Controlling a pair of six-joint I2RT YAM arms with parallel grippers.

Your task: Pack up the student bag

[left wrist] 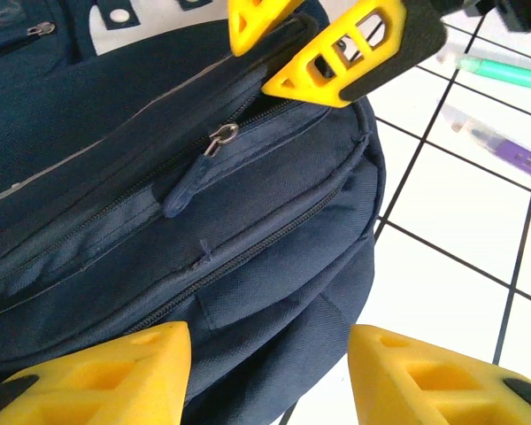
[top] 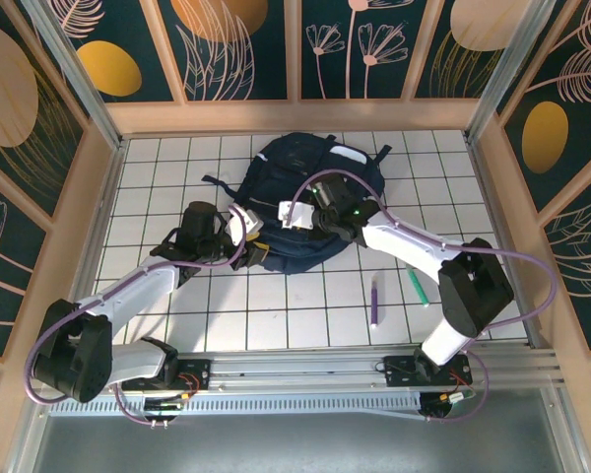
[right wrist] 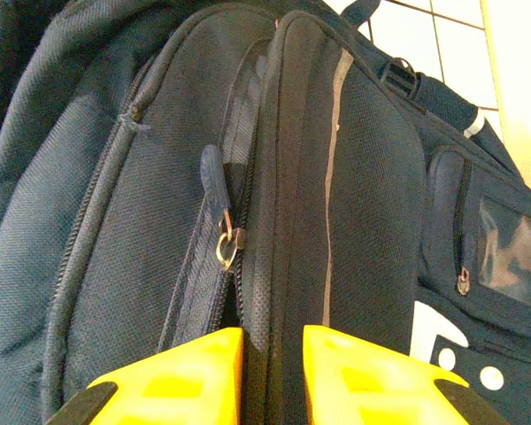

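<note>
Student bag (top: 286, 168), zip ridge (right wrist: 279, 204) between part-open right jaws, left jaws half-open (empty) over its edge

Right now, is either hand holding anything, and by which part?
The right hand holds nothing yet, its jaws part-open around the student bag's fabric ridge beside a zip pull; the left hand is open, holding nothing.

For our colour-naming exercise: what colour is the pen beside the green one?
Purple. The pen shows best in the top external view.

My right gripper (right wrist: 273, 335) has matt yellow plastic fingers (right wrist: 181, 379); the student bag (right wrist: 97, 221) is coarse woven cloth, its zip ring (right wrist: 226, 249) shiny metal.
</note>
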